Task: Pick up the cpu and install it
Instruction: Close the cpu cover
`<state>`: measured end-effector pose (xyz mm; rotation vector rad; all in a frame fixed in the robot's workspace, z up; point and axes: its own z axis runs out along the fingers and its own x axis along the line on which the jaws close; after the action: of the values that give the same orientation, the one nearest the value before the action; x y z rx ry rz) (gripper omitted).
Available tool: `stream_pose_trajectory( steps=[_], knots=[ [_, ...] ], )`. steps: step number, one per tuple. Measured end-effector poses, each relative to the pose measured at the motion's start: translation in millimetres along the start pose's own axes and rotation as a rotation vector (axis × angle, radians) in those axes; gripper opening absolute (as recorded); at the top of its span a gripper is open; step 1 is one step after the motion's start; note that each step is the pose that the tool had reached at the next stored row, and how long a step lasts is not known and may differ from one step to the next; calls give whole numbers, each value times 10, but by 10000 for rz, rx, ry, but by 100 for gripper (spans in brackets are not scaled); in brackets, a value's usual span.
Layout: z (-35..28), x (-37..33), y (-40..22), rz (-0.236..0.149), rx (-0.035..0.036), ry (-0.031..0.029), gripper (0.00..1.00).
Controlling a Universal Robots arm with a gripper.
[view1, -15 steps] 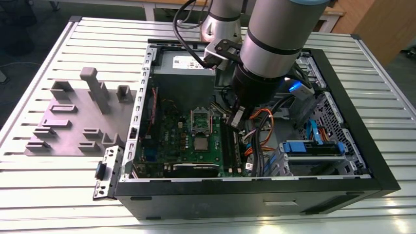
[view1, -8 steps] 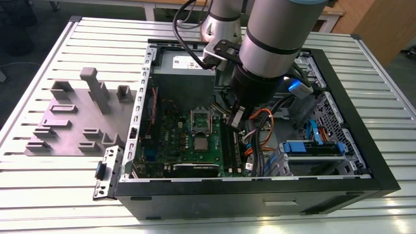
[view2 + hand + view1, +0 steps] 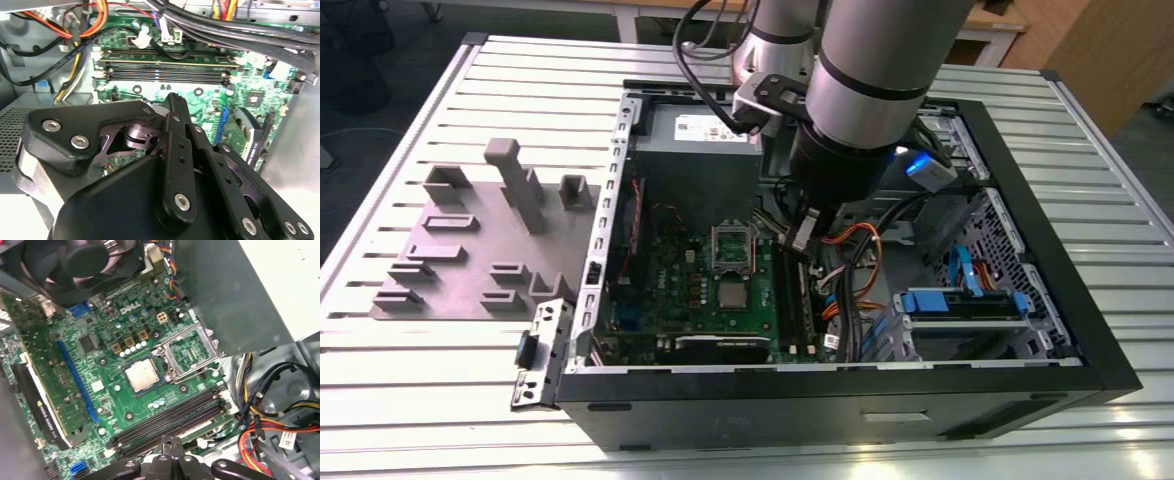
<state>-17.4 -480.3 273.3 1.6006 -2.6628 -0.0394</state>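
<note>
Hand (image 3: 797,240) beside cpu (image 3: 734,294), shut.

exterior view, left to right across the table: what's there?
Grey fixture block → case wall → motherboard with the cpu lying on it → gripper hanging over the memory slots → orange cables → blue drive bay → far case wall.

exterior view: high, looking down into the open computer case (image 3: 1067,330)
wrist views: close behind the gripper (image 3: 172,445), both sharing the motherboard (image 3: 115,385) ahead of its jaws
</note>
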Motion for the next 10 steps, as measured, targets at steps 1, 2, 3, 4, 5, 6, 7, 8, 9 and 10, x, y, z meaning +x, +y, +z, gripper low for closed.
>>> stream_pose_trajectory(
  steps=[1, 2, 3, 4, 5, 6, 7, 8, 9, 10],
  knots=[
    [1, -11, 9, -10, 7, -2, 11],
    [5, -20, 14, -50, 12, -2, 11],
    [11, -24, 16, -123, 15, -2, 11],
    [18, -28, 17, -199, 23, -2, 11],
    [27, -30, 19, -244, 30, -5, 11],
    [33, -33, 20, -253, 30, -7, 11],
    [35, -35, 21, -254, 18, -28, 11],
    [40, -35, 21, -250, 2, -60, 11],
    [43, -37, 22, -239, -17, -86, 11],
    [48, -38, 23, -240, -42, -129, 11]
  ],
)
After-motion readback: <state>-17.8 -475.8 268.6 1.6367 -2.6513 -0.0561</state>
